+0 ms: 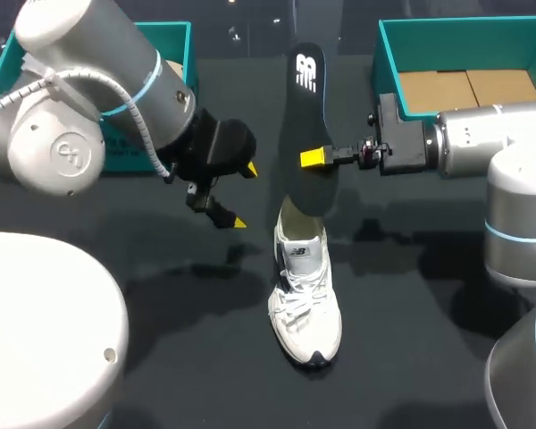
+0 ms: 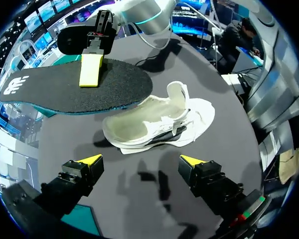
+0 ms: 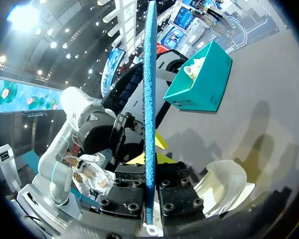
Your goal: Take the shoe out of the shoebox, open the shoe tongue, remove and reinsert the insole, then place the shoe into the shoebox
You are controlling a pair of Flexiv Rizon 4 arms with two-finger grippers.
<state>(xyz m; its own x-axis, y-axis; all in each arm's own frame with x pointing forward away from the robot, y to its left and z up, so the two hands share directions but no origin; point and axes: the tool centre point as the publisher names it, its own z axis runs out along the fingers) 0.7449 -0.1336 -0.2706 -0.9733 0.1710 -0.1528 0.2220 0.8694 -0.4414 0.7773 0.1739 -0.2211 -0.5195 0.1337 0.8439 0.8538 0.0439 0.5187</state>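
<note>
**While the insole is clamped, the shoe sits below**

My right gripper holds the black insole between its fingers, just above the white shoe on the counter; my left gripper hovers beside them, fingers spread wide.

Head camera high behind, looking down, wrist cameras close, facing each other, sharing insole

Left shoebox mostly behind left arm
</note>
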